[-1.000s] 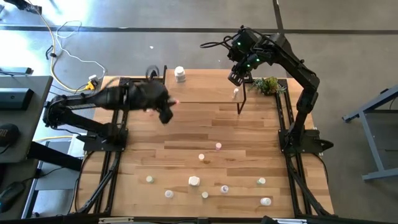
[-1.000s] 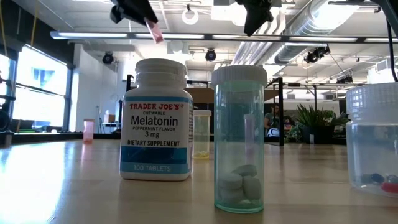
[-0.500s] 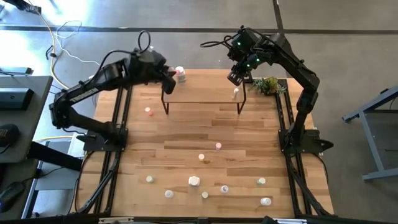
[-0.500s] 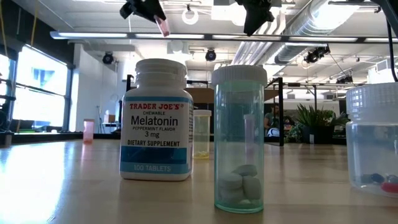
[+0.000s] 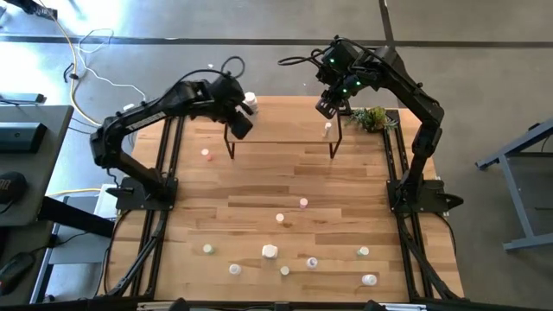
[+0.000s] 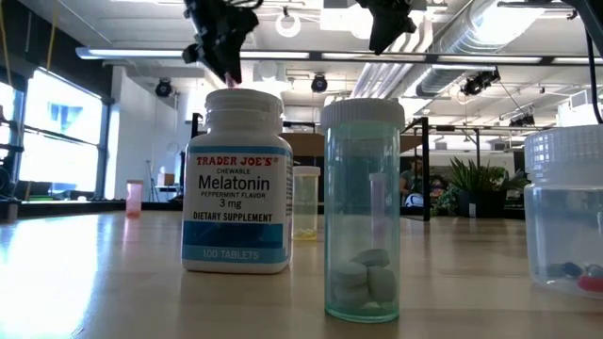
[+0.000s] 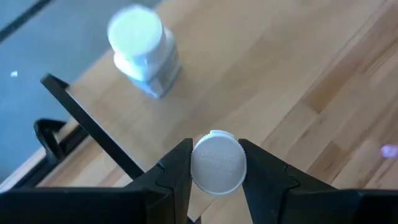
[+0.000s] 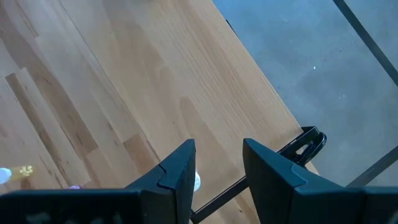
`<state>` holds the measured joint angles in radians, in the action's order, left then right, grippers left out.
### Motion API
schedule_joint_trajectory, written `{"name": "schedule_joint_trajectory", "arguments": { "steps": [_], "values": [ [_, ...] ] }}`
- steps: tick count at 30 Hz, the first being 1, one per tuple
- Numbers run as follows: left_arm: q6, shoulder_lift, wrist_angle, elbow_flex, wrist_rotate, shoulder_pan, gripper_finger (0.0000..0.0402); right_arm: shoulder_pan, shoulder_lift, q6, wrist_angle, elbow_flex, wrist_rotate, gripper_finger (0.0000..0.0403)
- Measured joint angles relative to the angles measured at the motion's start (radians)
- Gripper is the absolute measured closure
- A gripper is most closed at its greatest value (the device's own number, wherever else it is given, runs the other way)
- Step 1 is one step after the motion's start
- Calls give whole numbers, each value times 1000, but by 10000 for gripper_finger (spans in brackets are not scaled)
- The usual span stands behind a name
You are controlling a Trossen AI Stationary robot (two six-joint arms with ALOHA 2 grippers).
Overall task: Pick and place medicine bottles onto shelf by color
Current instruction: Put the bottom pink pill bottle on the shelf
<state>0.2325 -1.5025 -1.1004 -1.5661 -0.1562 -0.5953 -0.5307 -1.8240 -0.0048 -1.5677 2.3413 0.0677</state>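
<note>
**Left gripper holds a small bottle above the shelf's left end**

The left gripper is clamped on a small bottle with a round white cap, one dark finger on each side. In the high view this gripper hangs over the left end of the low light-wood shelf on thin black legs, beside a larger white bottle with a white lid that stands near the shelf's far left corner. The low view shows the held bottle's pinkish body pointing down from the gripper.

The right gripper hovers over the shelf's right end with its fingers parted and nothing between them; a tiny white bottle stands on the shelf just below it.

On the plank-patterned wooden tabletop, a small pink bottle stands left of the shelf's legs, and about nine more small bottles lie scattered well apart across the middle and near part
</note>
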Motion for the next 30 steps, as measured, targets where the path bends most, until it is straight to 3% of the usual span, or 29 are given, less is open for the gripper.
{"name": "schedule_joint_trajectory", "arguments": {
  "steps": [12, 30],
  "values": [
    [0, -119, -3, 0, 25, 1, 293, 0, 0, -3, 0, 0, 0, 277],
    [-8, -139, 0, 0, 40, 0, 293, 0, 0, -3, -3, 0, 0, 277]
  ]
}}
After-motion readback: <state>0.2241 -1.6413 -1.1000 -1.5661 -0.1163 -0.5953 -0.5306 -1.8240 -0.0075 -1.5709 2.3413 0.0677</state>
